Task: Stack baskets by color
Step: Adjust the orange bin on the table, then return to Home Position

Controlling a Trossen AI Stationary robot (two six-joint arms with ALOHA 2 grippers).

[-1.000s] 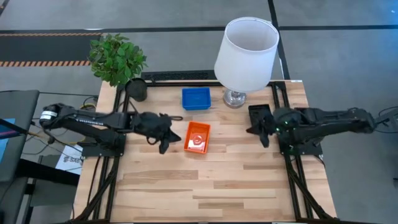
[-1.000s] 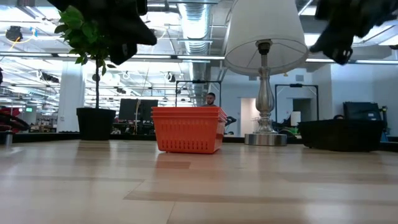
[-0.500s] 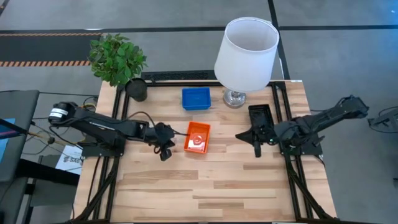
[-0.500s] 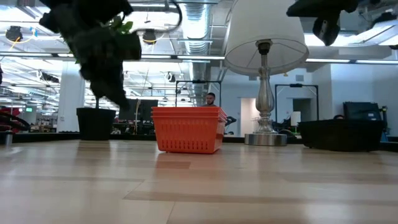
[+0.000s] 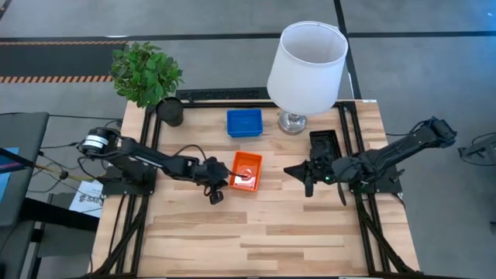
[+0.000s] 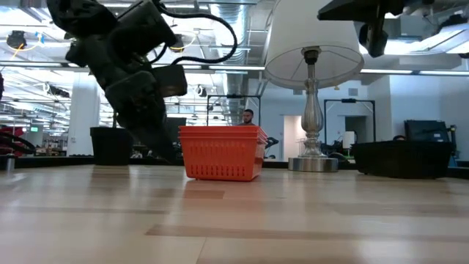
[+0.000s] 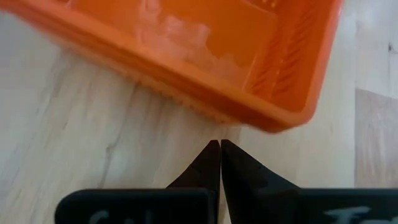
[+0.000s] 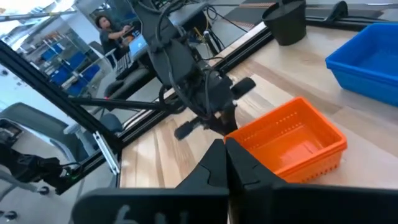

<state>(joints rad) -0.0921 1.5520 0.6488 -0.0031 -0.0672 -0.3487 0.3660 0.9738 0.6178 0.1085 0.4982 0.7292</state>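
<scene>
An orange basket [image 5: 246, 171] stands on its bottom in the middle of the table. Behind it are a blue basket [image 5: 244, 122] and, at the right, a black basket [image 5: 324, 144]. My left gripper [image 7: 219, 144] is shut and slants down at the table just left of the orange basket [image 7: 205, 50]. Its tips stand close before the basket's outer wall with a strip of wood between. My right gripper [image 5: 293, 171] is shut and hangs high above the table, right of the orange basket [image 8: 292, 140], pointing toward it.
A lamp with a white shade [image 5: 307, 58] stands at the far middle, its metal foot [image 5: 292, 122] between the blue and black baskets. A potted plant [image 5: 146, 71] is at the far left corner. The table's near half [image 5: 256, 240] is bare wood.
My left gripper has come down from high above the table to just over it and tipped downward, closing in on the orange basket's left side. My right gripper has swung level toward the table's middle and turned at the wrist. The baskets have kept still.
</scene>
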